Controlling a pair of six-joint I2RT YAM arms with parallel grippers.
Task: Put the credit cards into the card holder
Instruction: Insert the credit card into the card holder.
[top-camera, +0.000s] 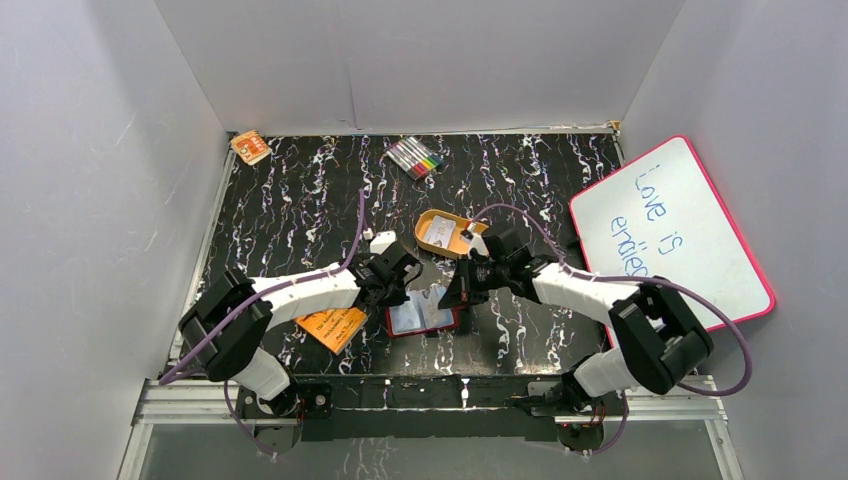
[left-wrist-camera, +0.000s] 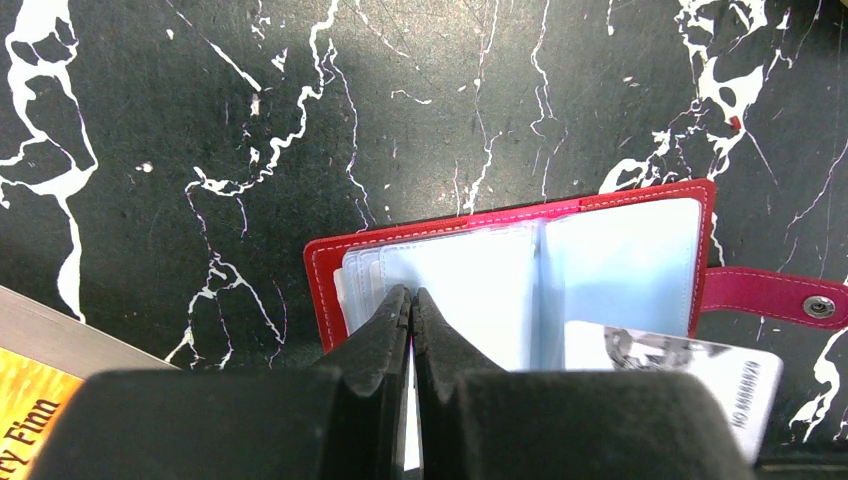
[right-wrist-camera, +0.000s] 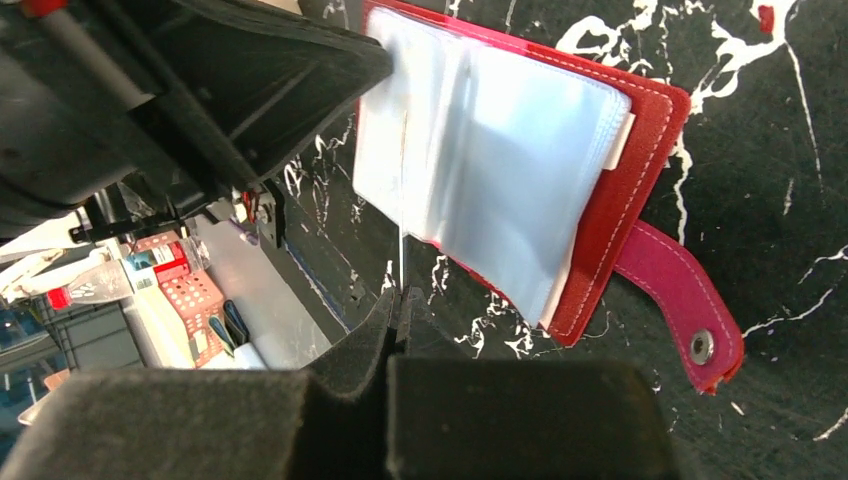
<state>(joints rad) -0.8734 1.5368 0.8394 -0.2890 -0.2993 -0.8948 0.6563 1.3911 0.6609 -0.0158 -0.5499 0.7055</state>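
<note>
The red card holder (top-camera: 425, 320) lies open near the front middle, its bluish-clear pockets up (left-wrist-camera: 620, 270) (right-wrist-camera: 640, 150). My left gripper (top-camera: 400, 290) (left-wrist-camera: 411, 297) is shut at the left pocket leaves and seems to pinch one leaf. My right gripper (top-camera: 452, 290) (right-wrist-camera: 400, 300) is shut on a pale credit card (left-wrist-camera: 690, 375), seen edge-on in the right wrist view (right-wrist-camera: 401, 265), its far edge at the pockets. Another whitish card (top-camera: 443, 231) lies in the orange tin (top-camera: 425, 240).
An orange booklet (top-camera: 332, 326) (left-wrist-camera: 25, 410) lies left of the wallet. A whiteboard (top-camera: 670, 235) leans at the right. Coloured markers (top-camera: 415, 157) lie at the back, a small orange item (top-camera: 250, 147) in the back left corner. Grey walls surround the table.
</note>
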